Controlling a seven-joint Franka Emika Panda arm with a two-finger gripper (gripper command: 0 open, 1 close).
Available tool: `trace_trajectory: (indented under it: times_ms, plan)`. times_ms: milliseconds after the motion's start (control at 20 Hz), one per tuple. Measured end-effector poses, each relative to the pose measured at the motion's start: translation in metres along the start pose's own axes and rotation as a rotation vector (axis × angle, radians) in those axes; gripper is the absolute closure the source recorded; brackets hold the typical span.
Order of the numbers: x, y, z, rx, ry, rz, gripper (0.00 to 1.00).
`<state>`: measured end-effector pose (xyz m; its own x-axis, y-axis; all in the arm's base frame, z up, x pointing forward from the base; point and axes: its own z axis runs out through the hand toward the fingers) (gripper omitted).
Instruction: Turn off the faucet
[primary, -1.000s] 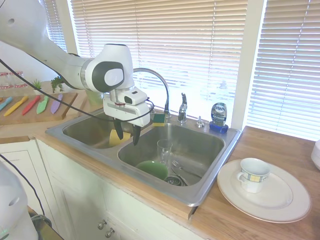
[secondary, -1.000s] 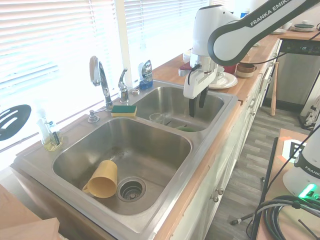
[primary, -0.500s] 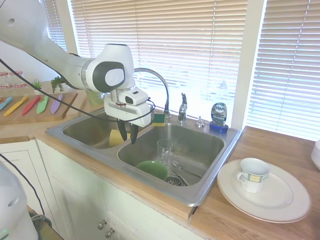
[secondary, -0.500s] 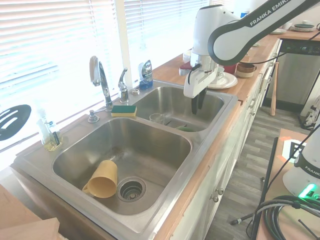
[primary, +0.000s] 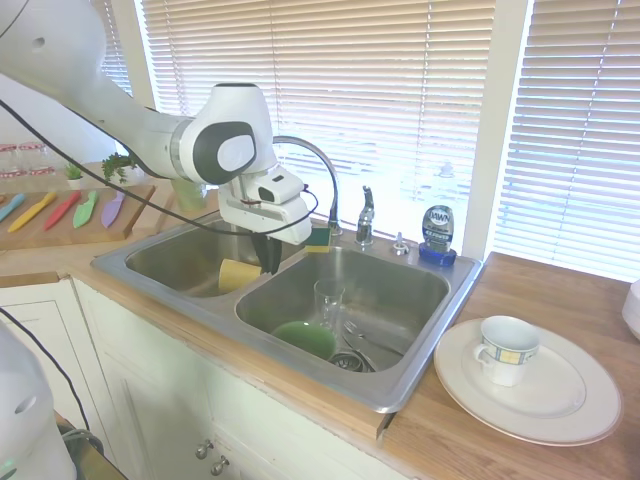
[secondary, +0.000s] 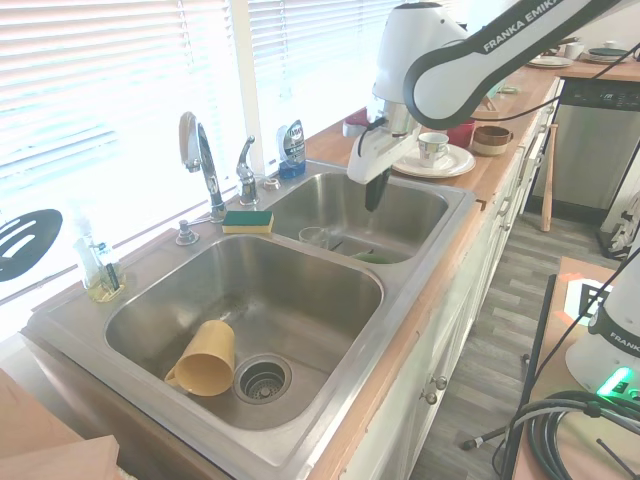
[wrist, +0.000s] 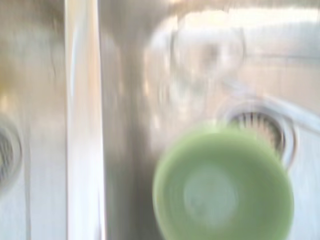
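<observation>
Stainless steel double sink (primary: 420, 345) is set into the wooden counter (primary: 540, 290) below the blinds. Going left to right in the first exterior view, a yellow plastic cup (primary: 237, 274) lies in the left basin. The tool (primary: 268, 263) hangs above the divider between the basins, pointing down; its dark fingers (secondary: 373, 190) appear pressed together, with nothing held. A clear drinking glass (primary: 328, 300) and a green round bowl (primary: 306, 339) are seen in the right basin. The shiny chrome faucet with arched gooseneck spout (primary: 318, 170) and short lever handle (primary: 366, 211) stands on the far rim, apart from the tool. A blue dish-soap bottle (primary: 437, 234) stands right of it.
</observation>
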<state>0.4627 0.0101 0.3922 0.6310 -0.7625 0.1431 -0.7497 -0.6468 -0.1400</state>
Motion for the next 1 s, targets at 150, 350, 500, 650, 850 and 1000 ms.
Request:
trace_trajectory:
  times_ms: [150,350,500,650,850,1000]
  plan:
    - [0.019,-0.022,-0.008,0.026,0.048,0.011,1.00]
    - [0.049,-0.055,-0.022,0.088,0.111,0.030,1.00]
    - [0.078,-0.084,-0.037,0.127,0.146,0.036,1.00]
    - [0.104,-0.122,-0.046,0.144,0.191,0.047,1.00]
    - [0.130,-0.167,-0.049,0.153,0.219,0.052,1.00]
    - [0.155,-0.190,-0.056,0.151,0.240,0.065,1.00]
